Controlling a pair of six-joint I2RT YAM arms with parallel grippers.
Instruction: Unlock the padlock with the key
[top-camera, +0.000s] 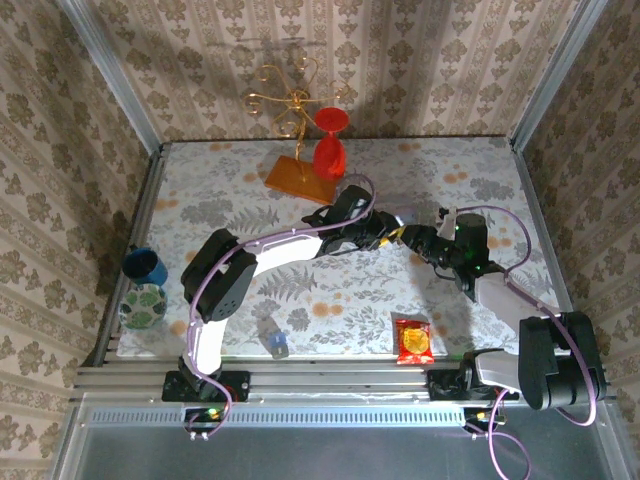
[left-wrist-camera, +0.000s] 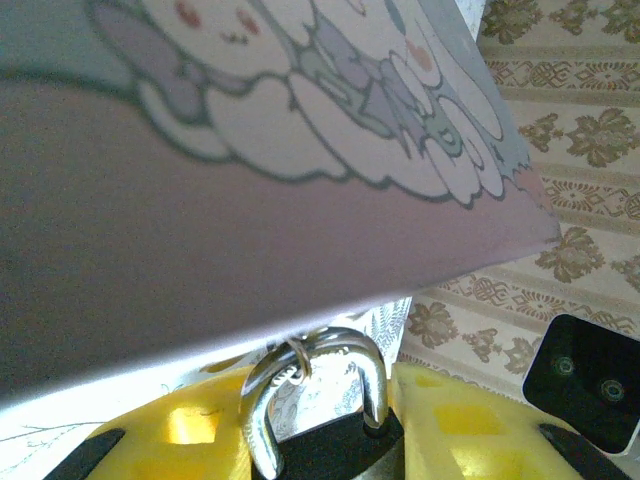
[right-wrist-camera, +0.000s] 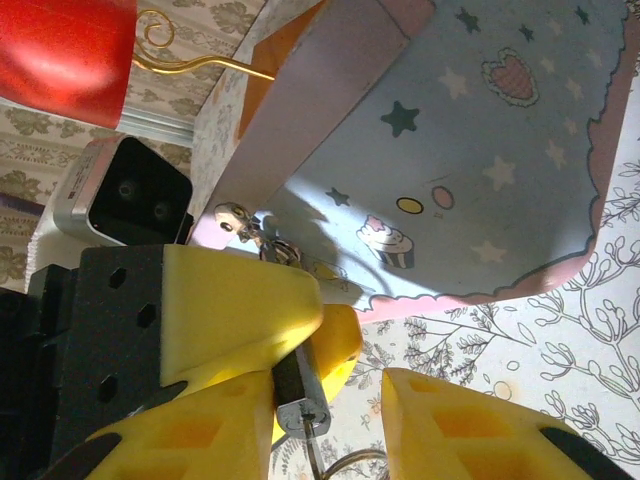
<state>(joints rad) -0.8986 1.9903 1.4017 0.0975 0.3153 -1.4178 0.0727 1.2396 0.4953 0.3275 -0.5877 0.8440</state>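
At the middle of the table (top-camera: 450, 170), on its leafy cloth, both arms meet beside a box (right-wrist-camera: 480, 150) printed with stars and a cupcake, which sits very close to the fingers in both wrist views. Left gripper (left-wrist-camera: 325, 430) is clamped on the padlock (left-wrist-camera: 335, 455), dark body between the yellow fingers, silver hoop pointing toward the box, a small ring (left-wrist-camera: 290, 362) hung on the hoop. Right gripper (right-wrist-camera: 330, 440) stands partly open with the padlock's silvery lower end in the gap, just beside one finger; contact not discernible, no firm hold seen.
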